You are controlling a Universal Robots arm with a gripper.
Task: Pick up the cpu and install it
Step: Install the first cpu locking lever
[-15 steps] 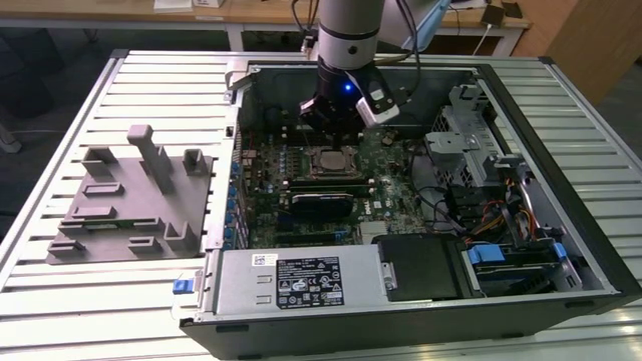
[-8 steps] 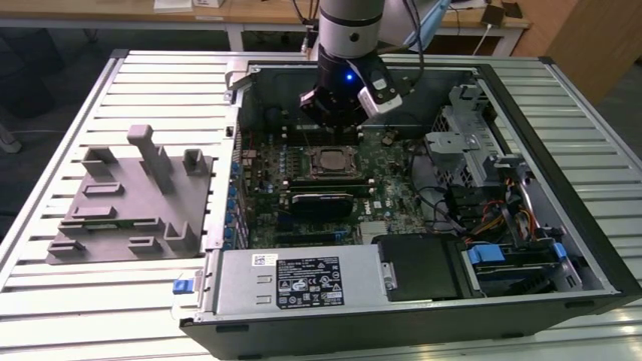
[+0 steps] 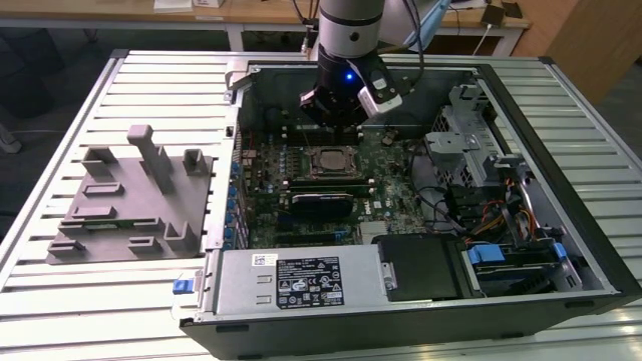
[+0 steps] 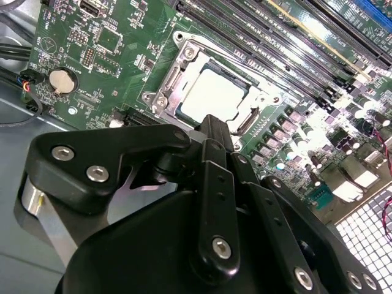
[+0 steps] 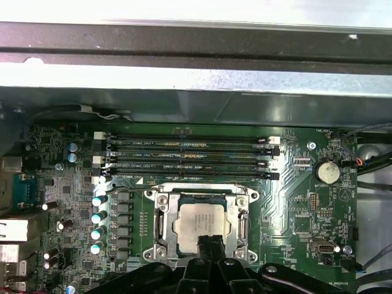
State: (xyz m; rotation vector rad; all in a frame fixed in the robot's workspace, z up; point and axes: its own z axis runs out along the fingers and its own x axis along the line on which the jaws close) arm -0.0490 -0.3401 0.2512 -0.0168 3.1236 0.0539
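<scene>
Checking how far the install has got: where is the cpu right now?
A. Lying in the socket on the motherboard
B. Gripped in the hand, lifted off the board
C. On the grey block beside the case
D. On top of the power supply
A: in the first wrist view the cpu lies flat inside the socket on the motherboard, and the hand above its edge is not gripping it.

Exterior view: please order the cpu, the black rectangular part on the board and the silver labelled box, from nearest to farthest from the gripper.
Starting from the gripper:
1. cpu, lying in its socket on the board, right by the gripper.
2. black rectangular part, on the board, beyond the cpu.
3. silver labelled box, at the case's front edge, farthest.
</scene>
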